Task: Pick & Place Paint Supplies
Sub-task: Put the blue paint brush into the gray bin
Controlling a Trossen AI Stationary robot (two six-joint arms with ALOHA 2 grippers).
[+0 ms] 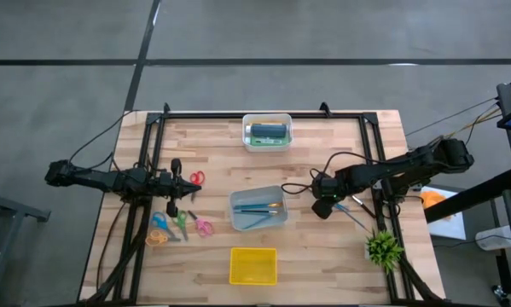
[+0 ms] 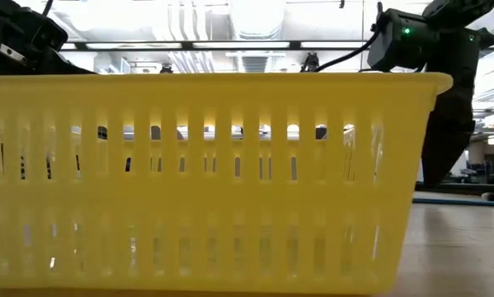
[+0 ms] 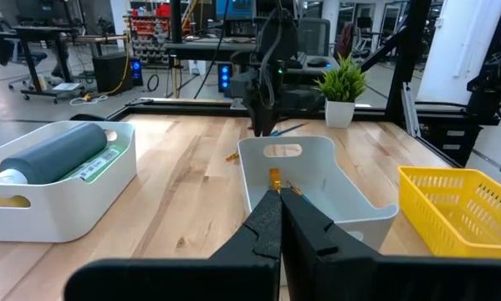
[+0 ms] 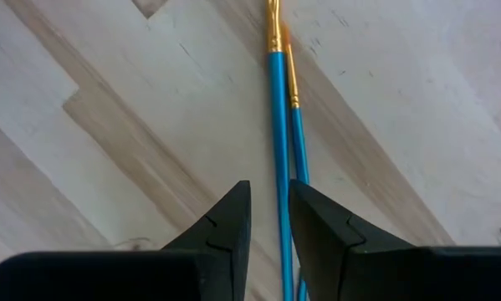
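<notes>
Two thin blue-handled brushes [image 4: 277,125] with gold ferrules lie side by side on the wood near the table's right edge [image 1: 355,215]. My right gripper [image 4: 269,188] points down over them [image 1: 323,207], open by a narrow gap. One brush runs along that gap and the other [image 4: 296,134] passes under one finger. Whether the fingers touch a brush does not show. More brushes [image 1: 259,207] lie in the grey bin [image 1: 236,223] at the table's middle. A dark blue tube [image 3: 58,155] lies in the white bin [image 1: 246,136] at the far edge. My left gripper [image 3: 279,205] waits shut at the left [image 1: 180,182].
A yellow slotted basket [image 1: 253,266] stands at the near edge and fills the low view [image 2: 214,181]. Several coloured scissors [image 1: 180,223] lie near my left gripper. A green plant [image 1: 383,247] stands at the near right, close to the brushes on the table.
</notes>
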